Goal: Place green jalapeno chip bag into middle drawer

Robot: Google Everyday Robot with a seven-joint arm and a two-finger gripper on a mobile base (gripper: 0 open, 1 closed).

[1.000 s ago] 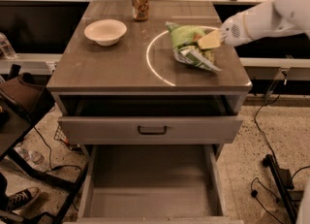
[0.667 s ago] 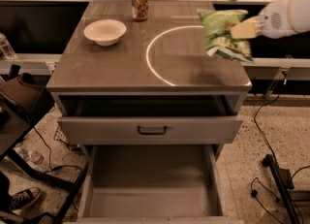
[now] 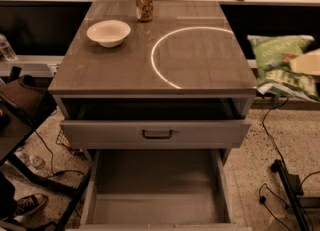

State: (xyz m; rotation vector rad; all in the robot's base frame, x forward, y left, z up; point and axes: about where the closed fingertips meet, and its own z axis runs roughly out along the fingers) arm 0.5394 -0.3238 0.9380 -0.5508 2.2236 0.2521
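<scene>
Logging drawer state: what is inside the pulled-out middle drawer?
Middle drawer: bare grey floor; its rear is hidden under the handled drawer front. The gripper, at the right edge, holds the green jalapeno chip bag.

The gripper (image 3: 306,63), pale cream, sits at the right edge against the bag (image 3: 277,55), which is light green with white lettering. To its left is a grey-brown tabletop (image 3: 110,70) bearing a white ring (image 3: 151,57), a cream bowl (image 3: 108,32) and an orange-brown can (image 3: 144,3). Below-left is a plain grey drawer (image 3: 155,195).
</scene>
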